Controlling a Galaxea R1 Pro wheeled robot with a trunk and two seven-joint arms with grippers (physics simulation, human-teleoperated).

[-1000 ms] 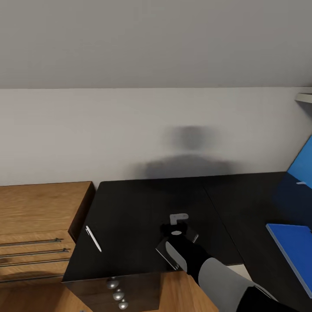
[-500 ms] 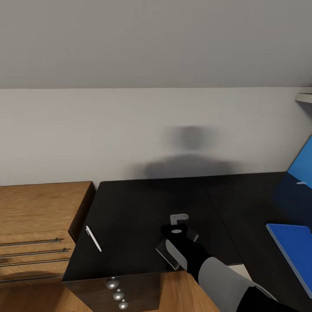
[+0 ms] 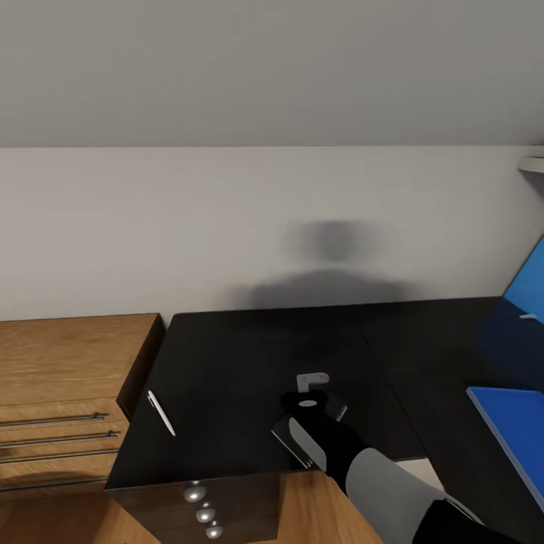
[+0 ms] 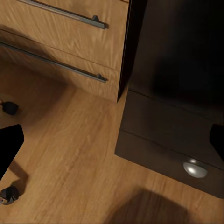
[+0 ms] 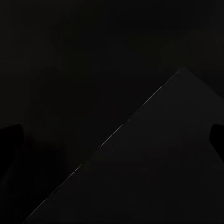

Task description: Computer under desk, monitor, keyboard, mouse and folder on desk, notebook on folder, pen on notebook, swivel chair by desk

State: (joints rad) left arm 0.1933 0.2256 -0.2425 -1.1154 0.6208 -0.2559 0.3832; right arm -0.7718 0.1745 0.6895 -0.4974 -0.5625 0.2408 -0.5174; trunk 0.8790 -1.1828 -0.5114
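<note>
The right gripper hung over the black desk, near its front edge; whether its jaws were apart or held anything could not be told. The left gripper's jaws stood wide apart and empty above the wooden floor, beside the desk's drawer unit. The pen lay near the desk's left edge, the blue folder at its right. A wooden cabinet stood left of the desk.

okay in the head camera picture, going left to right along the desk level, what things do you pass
Wooden drawer cabinet → white pen lying on the black desk → right end effector over the desk → blue folder at the right edge.
</note>
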